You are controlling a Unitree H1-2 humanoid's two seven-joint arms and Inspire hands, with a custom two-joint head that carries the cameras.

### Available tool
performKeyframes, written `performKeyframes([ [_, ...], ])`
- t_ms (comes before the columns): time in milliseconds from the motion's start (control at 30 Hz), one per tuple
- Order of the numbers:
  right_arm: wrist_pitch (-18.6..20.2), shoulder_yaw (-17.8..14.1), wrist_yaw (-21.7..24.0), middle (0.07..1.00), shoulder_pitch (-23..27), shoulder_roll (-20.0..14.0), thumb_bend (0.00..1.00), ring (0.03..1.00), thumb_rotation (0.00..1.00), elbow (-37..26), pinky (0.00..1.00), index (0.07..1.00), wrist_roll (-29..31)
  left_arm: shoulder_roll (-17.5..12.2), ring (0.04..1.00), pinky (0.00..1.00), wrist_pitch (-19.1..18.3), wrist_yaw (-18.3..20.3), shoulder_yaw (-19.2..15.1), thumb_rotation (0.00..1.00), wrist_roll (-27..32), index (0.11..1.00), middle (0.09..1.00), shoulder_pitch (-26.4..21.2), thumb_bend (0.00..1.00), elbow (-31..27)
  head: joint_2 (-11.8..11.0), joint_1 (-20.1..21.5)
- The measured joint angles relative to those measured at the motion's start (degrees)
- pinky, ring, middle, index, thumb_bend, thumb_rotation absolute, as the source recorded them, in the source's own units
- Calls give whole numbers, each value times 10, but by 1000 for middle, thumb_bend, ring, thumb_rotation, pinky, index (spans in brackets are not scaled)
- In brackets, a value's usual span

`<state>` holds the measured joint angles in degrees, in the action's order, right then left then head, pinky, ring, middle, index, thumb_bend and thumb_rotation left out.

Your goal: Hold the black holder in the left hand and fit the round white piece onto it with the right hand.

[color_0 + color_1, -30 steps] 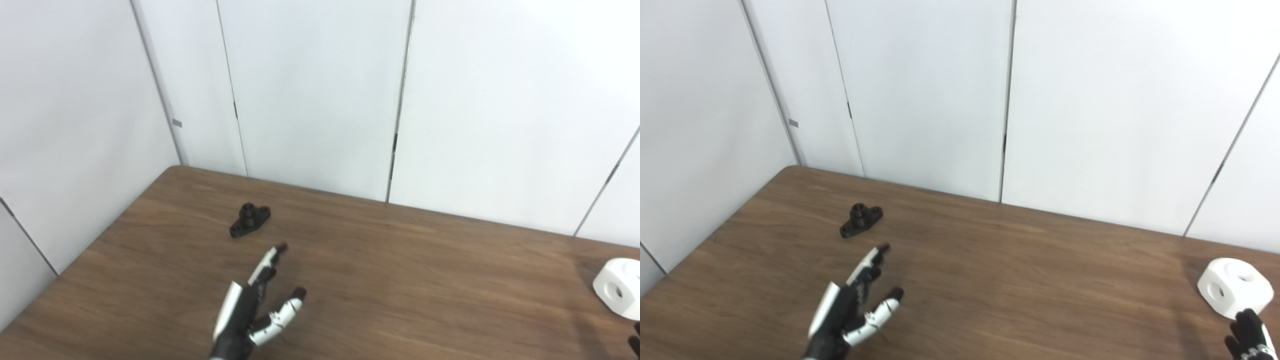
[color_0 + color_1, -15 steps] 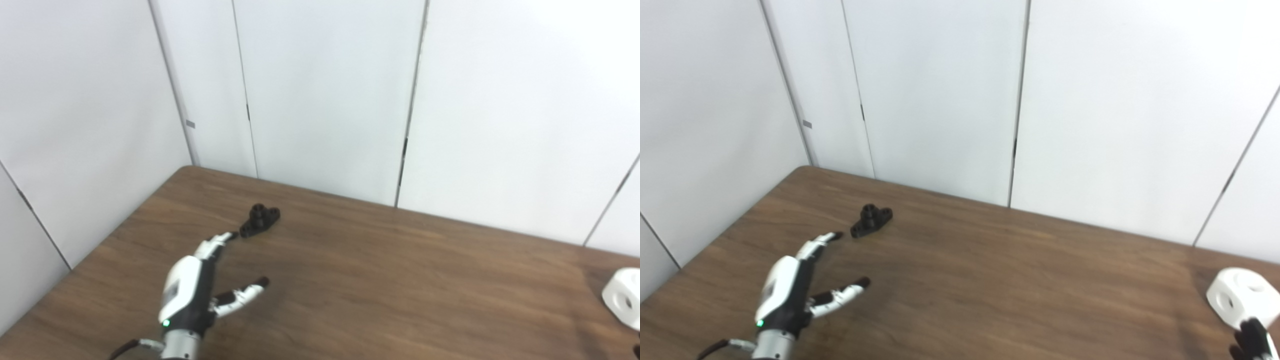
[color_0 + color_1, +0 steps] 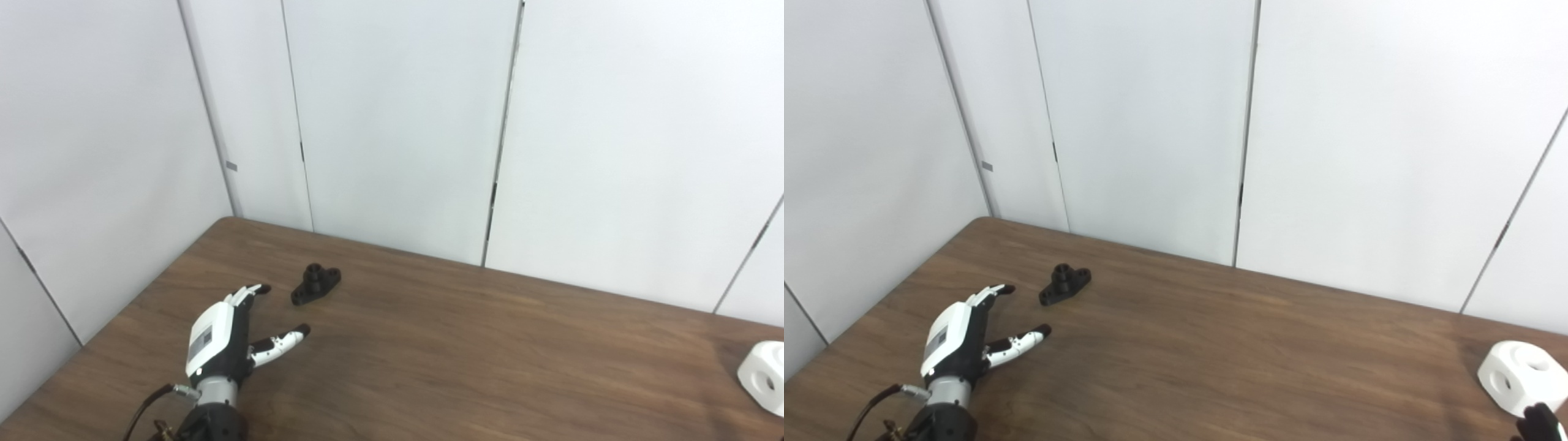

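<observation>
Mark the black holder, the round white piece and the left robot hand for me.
black holder [image 3: 315,285], left eye view, raised centre boss
round white piece [image 3: 1522,375], right eye view, front face
left robot hand [image 3: 222,343], left eye view, back of palm

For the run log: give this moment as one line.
left hand open, near black holder | holder on table | white piece untouched

Left robot hand [image 3: 223,340]: enters from bottom edge at 7 o'clock, back of hand up, fingers [image 3: 248,294] spread toward 1 o'clock, thumb [image 3: 280,343] splayed toward 2 o'clock, holding nothing. Right robot hand [image 3: 1538,422]: dark fingertips only, at 4 o'clock corner; pose indiscernible.
</observation>
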<state>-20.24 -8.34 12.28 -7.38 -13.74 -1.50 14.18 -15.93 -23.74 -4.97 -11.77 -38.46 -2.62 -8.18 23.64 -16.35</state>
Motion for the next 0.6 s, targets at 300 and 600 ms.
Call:
performKeyframes([
  [300,4,0,-1,1000,-2,0,618,1000,911,-3,1000,990,0,-17,958,922,-1,-16,12,377,14,815,923,-61,855,86,5,4],
  [600,21,1,-8,1000,-13,1,660,1000,890,-17,1000,992,-10,-20,952,912,0,-40,34,365,38,806,911,-102,830,154,11,10],
])
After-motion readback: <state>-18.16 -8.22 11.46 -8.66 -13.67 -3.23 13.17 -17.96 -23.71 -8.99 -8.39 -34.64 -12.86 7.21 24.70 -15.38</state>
